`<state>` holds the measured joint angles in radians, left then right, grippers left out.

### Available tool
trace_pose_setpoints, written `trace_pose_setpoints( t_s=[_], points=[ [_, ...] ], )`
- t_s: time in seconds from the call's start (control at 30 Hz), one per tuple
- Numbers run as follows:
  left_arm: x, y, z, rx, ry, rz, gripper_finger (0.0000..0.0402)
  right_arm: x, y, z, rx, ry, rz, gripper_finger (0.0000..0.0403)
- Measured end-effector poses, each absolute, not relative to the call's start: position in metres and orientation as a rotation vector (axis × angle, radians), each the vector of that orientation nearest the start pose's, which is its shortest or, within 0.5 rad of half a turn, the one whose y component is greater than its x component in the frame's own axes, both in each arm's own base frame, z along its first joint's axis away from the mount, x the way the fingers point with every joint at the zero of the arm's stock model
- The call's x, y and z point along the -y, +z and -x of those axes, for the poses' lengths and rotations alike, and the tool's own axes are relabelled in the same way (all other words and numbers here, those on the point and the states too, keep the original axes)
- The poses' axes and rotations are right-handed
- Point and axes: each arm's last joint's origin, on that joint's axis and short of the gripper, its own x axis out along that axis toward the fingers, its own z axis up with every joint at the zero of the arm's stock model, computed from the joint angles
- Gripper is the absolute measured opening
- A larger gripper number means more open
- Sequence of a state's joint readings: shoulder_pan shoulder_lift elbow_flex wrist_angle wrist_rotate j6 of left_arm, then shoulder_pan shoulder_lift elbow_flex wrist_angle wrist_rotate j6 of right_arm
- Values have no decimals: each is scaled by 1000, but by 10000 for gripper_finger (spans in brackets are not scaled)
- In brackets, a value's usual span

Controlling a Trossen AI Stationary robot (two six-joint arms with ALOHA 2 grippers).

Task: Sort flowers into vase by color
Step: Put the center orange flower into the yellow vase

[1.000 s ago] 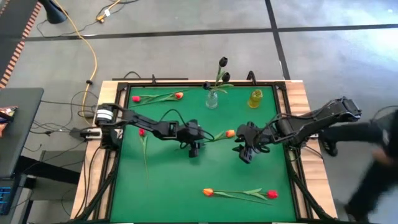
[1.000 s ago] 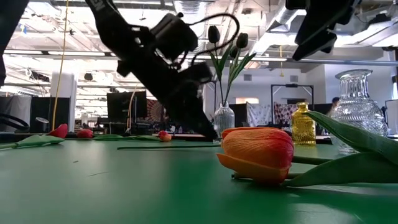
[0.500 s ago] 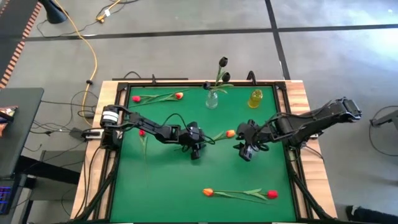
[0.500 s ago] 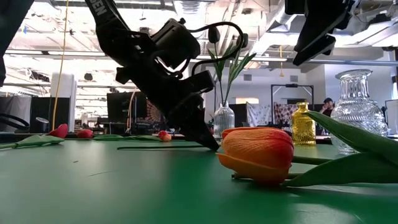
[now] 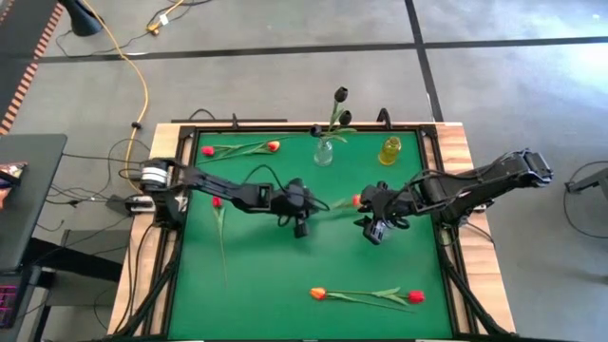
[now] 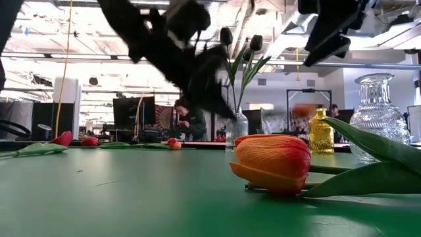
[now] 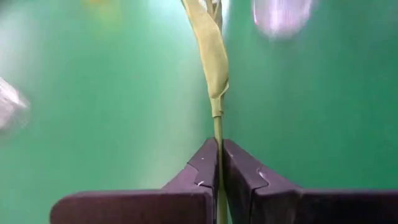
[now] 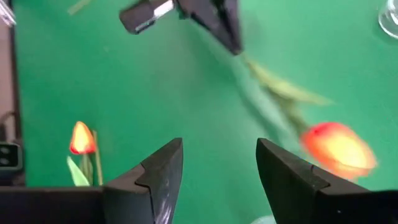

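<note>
My left gripper [image 5: 309, 216] is at mid-table, shut on the green stem of an orange tulip [image 5: 356, 200], whose head shows blurred in the right wrist view [image 8: 339, 149]. My right gripper [image 5: 373, 231] hangs open just right of that head, nothing between its fingers [image 8: 219, 146]. A clear vase [image 5: 324, 152] at the far edge holds dark tulips. A yellow vase [image 5: 389, 150] stands to its right. Loose tulips lie flat on the mat: a red [image 5: 208, 150] and an orange one [image 5: 274, 145] far left, a red one [image 5: 217, 201] at left, an orange [image 5: 317, 294] and a red one [image 5: 415, 296] near the front. My left gripper pinches the tulip's bare stem [image 7: 217, 134] between its two fingers, below the lowest leaf [image 7: 211, 56]. The fingers come slanting down from the table's left, and the stem runs on ahead of them, roughly in line with them. The flower is lifted clear of the mat, its head toward the right.
In the low view a large clear glass vase [image 6: 376, 115] stands at the right behind a tulip leaf. The green mat has a black frame [image 5: 285, 131] around it. Bare mat lies between the arms and the front tulips. People show in the room beyond.
My left gripper has shut on the orange tulip's stem and risen, lifting the flower off the mat; its head has shifted a little toward the right. A person at the right of the high view has gone from sight.
</note>
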<state>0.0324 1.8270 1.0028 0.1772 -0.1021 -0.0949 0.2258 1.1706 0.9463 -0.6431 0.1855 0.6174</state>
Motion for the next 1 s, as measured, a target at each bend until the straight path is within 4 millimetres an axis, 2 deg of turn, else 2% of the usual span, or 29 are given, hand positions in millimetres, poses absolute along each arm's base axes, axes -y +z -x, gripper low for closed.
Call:
trace_pose_setpoints(
  t_s=[0.17, 0.3, 0.43, 0.53, 0.77, 1.0],
  points=[
    [-26, 212, -364, -519, 223, -17, 1, -49, 283, -233, -743, -188, -430, 230],
    [-35, 260, -347, -364, 279, -36, 0, -51, 289, -238, -685, -123, -444, 230],
    [-42, 292, -329, -266, 313, -19, 0, -52, 296, -243, -598, -67, -403, 230],
    [-42, 315, -316, -162, 268, 10, 0, -47, 305, -250, -494, -45, -360, 230],
    [-32, 351, -303, 73, -31, 51, 0, -28, 329, -262, -218, -49, -249, 230],
    [-30, 356, -302, 109, -127, 134, 0, -16, 357, -265, 71, -57, -108, 230]
  ],
)
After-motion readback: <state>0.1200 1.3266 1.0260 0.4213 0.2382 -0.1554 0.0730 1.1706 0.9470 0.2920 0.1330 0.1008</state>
